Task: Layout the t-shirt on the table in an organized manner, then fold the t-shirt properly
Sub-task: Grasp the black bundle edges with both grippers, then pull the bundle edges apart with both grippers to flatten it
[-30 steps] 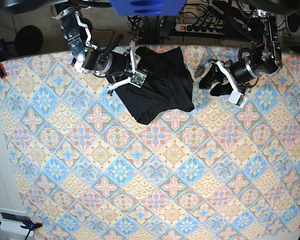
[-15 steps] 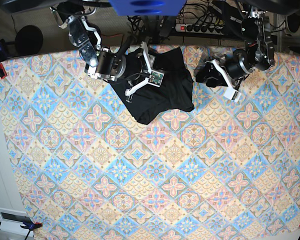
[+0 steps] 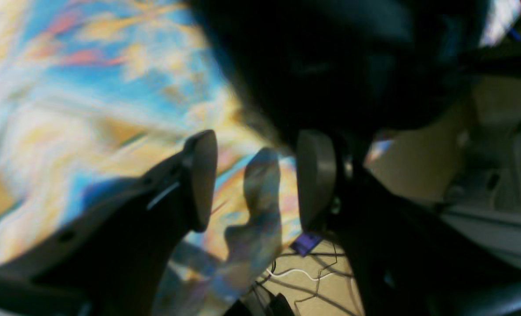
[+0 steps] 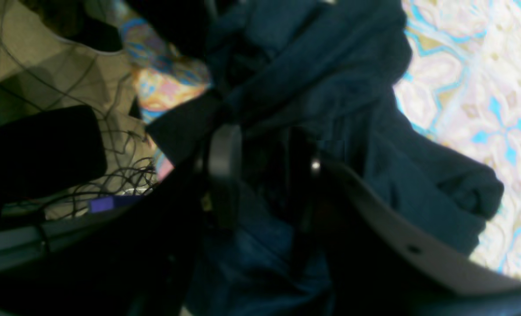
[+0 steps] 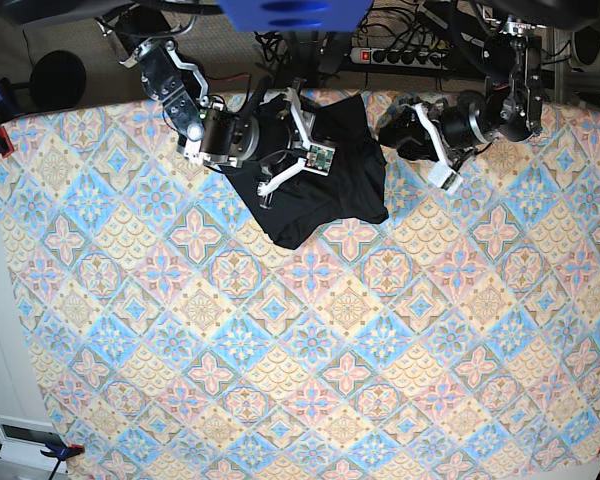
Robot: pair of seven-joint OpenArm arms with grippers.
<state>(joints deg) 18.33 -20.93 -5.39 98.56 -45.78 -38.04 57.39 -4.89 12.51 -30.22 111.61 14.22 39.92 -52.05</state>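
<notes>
Pastel diamond-patterned cloth covers the table (image 5: 280, 380), most of it bare. The t-shirt (image 5: 325, 180) is seen bunched in a crumpled heap at the near edge, near its middle, so nothing is judged laid out or folded yet. The right gripper (image 4: 264, 175) is set over dark folds; whether cloth is pinched cannot be told. The left gripper (image 3: 251, 180) is held apart, empty, beside the heap.
</notes>
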